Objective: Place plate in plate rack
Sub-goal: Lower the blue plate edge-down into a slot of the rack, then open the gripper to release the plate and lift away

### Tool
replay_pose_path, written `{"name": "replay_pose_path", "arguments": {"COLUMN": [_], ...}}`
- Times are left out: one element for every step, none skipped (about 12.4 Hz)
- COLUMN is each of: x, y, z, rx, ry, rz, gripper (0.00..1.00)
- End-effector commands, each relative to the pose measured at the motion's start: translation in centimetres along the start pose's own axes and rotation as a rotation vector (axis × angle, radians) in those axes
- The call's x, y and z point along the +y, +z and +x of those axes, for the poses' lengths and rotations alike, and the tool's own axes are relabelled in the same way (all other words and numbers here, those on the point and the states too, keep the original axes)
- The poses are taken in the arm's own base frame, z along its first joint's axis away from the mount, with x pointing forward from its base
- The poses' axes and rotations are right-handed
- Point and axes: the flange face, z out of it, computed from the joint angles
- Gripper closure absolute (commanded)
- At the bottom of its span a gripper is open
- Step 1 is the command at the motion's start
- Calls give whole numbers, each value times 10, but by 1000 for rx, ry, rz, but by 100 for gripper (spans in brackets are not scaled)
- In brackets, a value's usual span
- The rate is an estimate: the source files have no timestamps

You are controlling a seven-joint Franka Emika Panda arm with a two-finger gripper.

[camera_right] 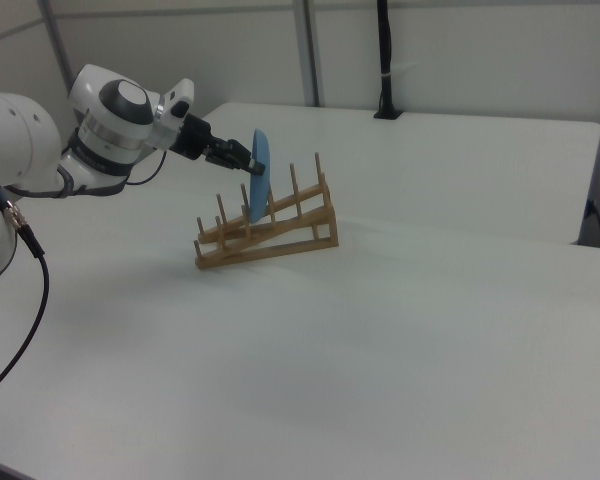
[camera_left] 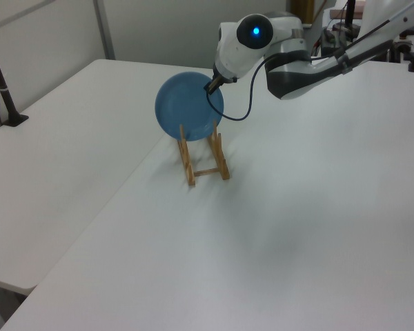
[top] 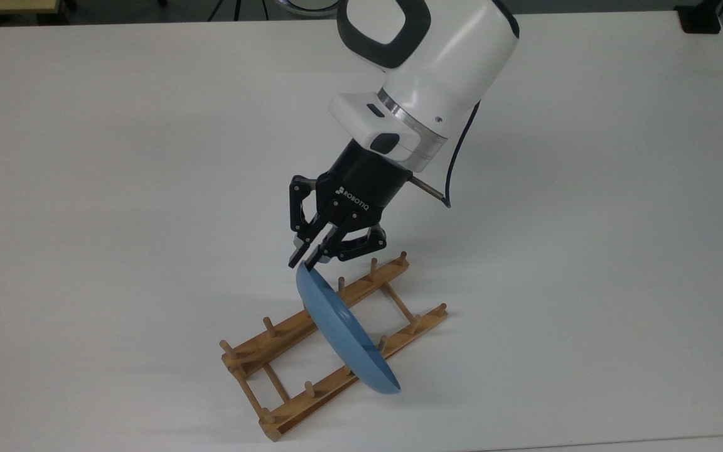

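Pinching the rim of the round light-blue plate (top: 342, 333), the end effector (top: 307, 259) holds it out in front of itself, between the wooden peg rack's (top: 286, 370) dowels; letting go crooked could tip it onto the white counter (top: 117, 188).

Bright, even indoor light falls from overhead on a white table (top: 117, 157), which looks nearly washed out in the top view. Shadows are soft and faint: a pale one lies on the table beside the plate rack (top: 286, 361) and below the plate (top: 344, 333). The left view and right view look slightly hazy, with grainy, muted colour.
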Motion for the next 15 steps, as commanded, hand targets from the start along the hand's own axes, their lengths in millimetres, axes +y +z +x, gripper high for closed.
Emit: {"name": "replay_pose_path", "arguments": {"x": [-1, 0, -1, 1, 3, 2, 8, 11, 16, 22, 25, 34, 41, 49, 58], "y": [-3, -4, -7, -12, -15, -20, -29, -36, -43, -56, -62, -72, -77, -80, -87], "z": [-2, -1, 0, 4, 5, 6, 12, 15, 18, 23, 25, 29, 29, 26, 24], "rx": [12, 13, 14, 21, 23, 17, -3, -27, -39, -61, -93, -149, -199, -251, -296], "ry": [10, 14, 21, 43, 48, 58, 93, 122, 140, 166, 178, 183, 168, 141, 113], "rz": [8, 8, 12, 14, 17, 28, 52, 76, 89, 123, 157, 205, 218, 234, 271], "gripper": [49, 34, 24, 0, 0, 0, 0, 0, 0, 0, 0, 0, 0, 0, 0]}}
